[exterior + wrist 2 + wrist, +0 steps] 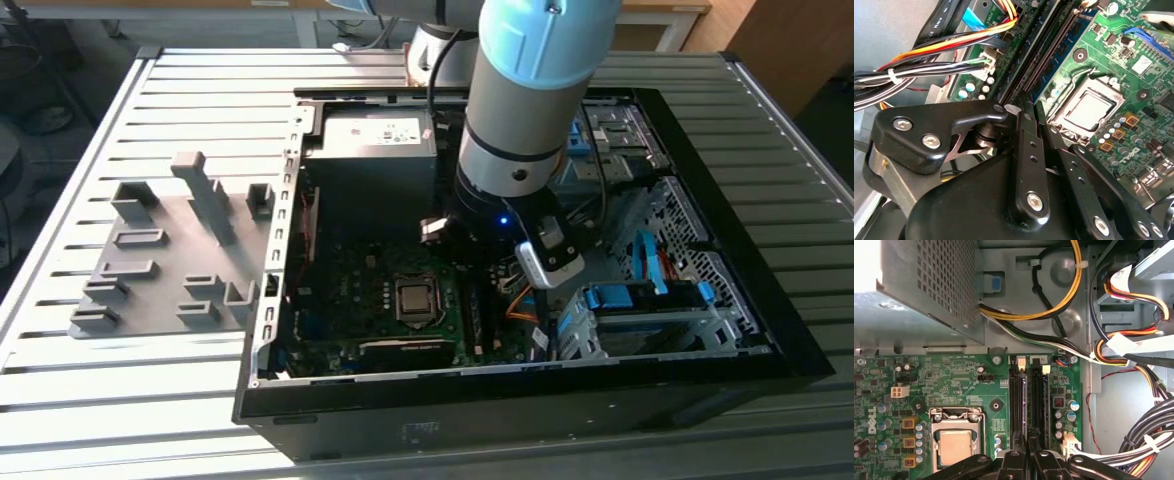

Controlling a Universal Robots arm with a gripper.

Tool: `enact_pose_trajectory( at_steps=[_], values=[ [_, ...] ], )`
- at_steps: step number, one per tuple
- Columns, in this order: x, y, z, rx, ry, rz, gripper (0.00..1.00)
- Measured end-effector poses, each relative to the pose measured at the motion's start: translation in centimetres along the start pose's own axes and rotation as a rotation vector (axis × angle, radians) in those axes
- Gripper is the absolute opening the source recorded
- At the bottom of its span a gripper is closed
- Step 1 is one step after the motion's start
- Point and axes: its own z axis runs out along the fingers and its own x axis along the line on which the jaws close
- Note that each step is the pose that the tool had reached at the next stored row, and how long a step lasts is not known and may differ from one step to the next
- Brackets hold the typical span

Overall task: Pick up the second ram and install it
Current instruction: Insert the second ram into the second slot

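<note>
Counter (160, 400): ribbed metal, pale, running in long slats. On it, to the exterior view's left, a grey moulded holder tray (147, 300), matt plastic with upright posts and small rectangular pockets. Just beside it to the exterior view's right lies the black computer case (787, 340), side panel off, open upward.

Contents of the case:
- A green motherboard (954, 380), glossy and densely studded with small cylindrical capacitors.
- A square processor socket (956, 445) with a dull metal lid and a steel frame.
- Two long black memory slots (1017, 400) side by side, a white clip at the far end of each.
- A perforated sheet-metal box (929, 285) at the far side.
- Bundled cables (1064, 295) in yellow, black, orange and red, held with white ties.
- Blue plastic drive fittings (641, 300) toward the exterior view's right.

My arm (527, 110), grey with a light blue cap, reaches down into the case over the board.

Jaws: black, smooth, bolted links, drawn in close over the middle of the slots and clamped on a thin dark edge, which I read as the second ram (1029, 436). It is seen edge-on in the first wrist view, upright and parallel to the slots, between the two. Its board face and colour I cannot make out.
</note>
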Motion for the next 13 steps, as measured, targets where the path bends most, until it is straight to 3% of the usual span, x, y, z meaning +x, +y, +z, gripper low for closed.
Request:
enact_pose_trajectory(
  at_steps=[13],
  values=[
    [0.06, 0.00, 0.05, -0.0013, 0.0002, 0.000, 0.14]
  ],
)
